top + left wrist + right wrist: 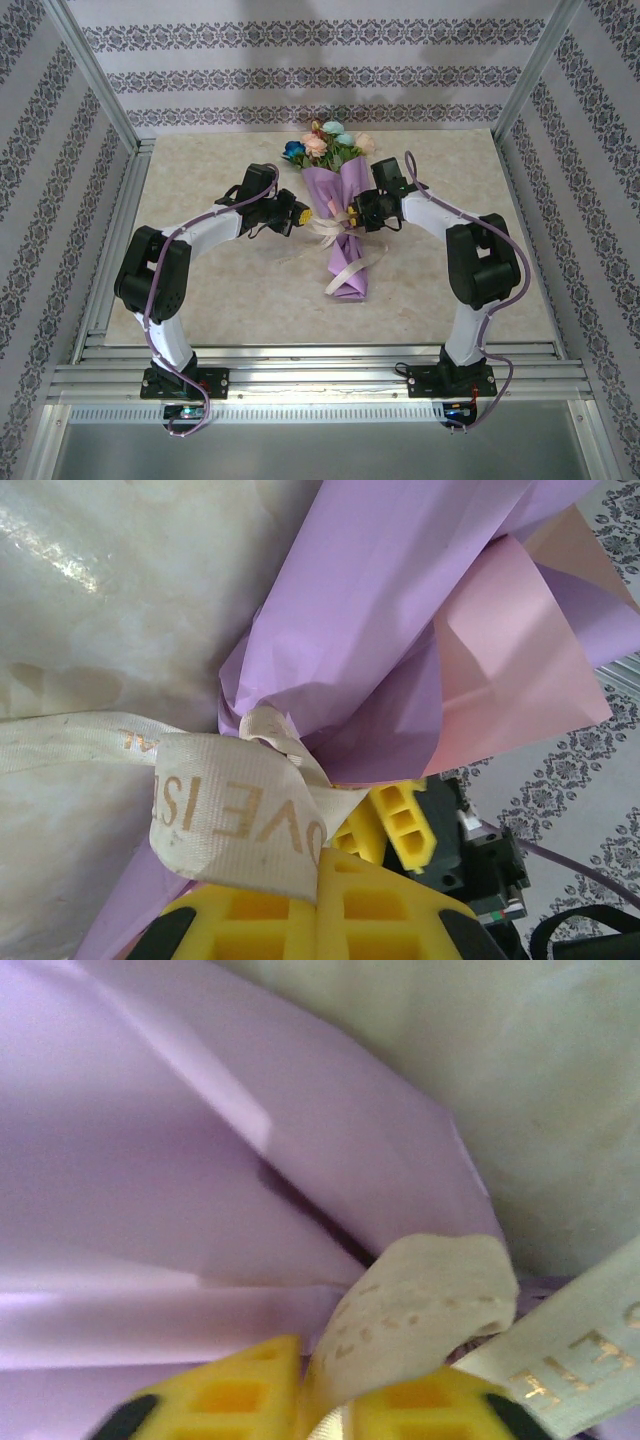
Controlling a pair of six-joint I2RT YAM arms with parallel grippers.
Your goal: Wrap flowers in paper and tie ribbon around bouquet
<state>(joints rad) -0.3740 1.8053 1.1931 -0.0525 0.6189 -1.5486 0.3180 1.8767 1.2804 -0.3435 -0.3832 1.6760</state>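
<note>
the left gripper [318,905] has its jaws pressed together on the ribbon [230,810], which leaves the yellow pads as a flat printed band and runs up to a twist or knot at the narrow waist of the paper [380,600]. the right gripper [325,1410] is pinching a curled loop of the same ribbon between its pads, close against the lilac fold. the main danger, as i judge it, is in the pull. if the arms draw apart unevenly, the loop can slip out of the right pads (it looks held only near its edge) and the tie would come loose. if they draw too hard, the thin paper can crush or tear at the waist, or the whole bouquet [348,262] can slide over the smooth table [220,300] toward the stronger side. the two grippers are also very near to each other, one on each side of the waist, so a small wrong move may knock the fingers together or catch a fold of paper with the ribbon. further out, the flowers [325,142] show at the wide far end of the cone, and the pointed tail of the paper lies toward the arm bases. free ribbon ends lie beside the waist and could tangle around a finger. purple cables run along both arms, and metal rails and patterned walls close the table on its sides; none of them seems to block the pull.
</note>
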